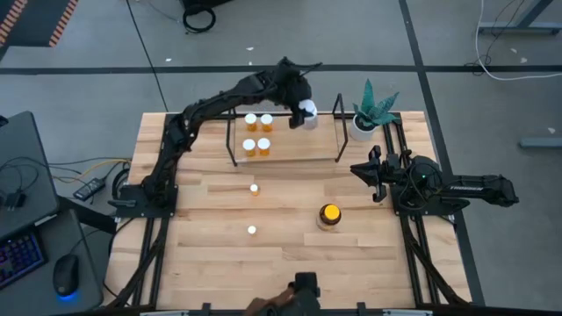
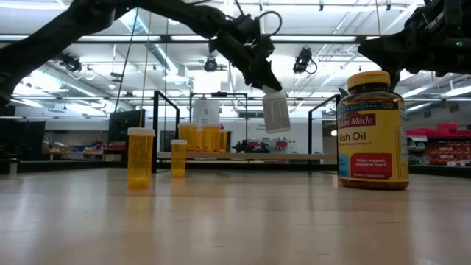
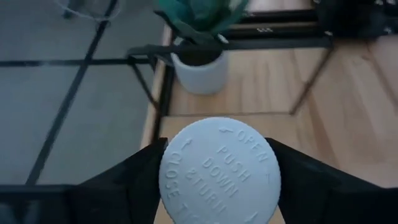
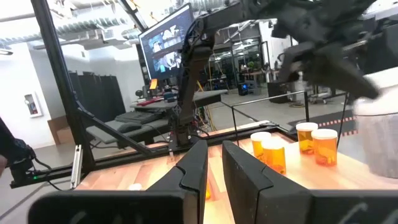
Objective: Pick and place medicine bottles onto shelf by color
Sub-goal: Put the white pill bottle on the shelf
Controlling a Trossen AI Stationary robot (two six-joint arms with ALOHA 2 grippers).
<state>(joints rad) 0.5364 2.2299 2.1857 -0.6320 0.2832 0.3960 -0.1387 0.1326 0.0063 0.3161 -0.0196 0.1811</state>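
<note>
Starting at the left of the table, two small orange bottles still stand loose on the bare wood, well apart from the shelf. On its board four more orange bottles already sit grouped at the left end. Your left gripper hangs over the middle of the board, fingers clamped on the cap of the white bottle, which is tilted and not yet set down. You are mid-placement: the next move calls for lowering it upright, apart from the orange group, then letting go. Further right, the amber fish-oil bottle waits on the table. Your right gripper idles at the right edge, fingers slightly parted and empty.
</note>
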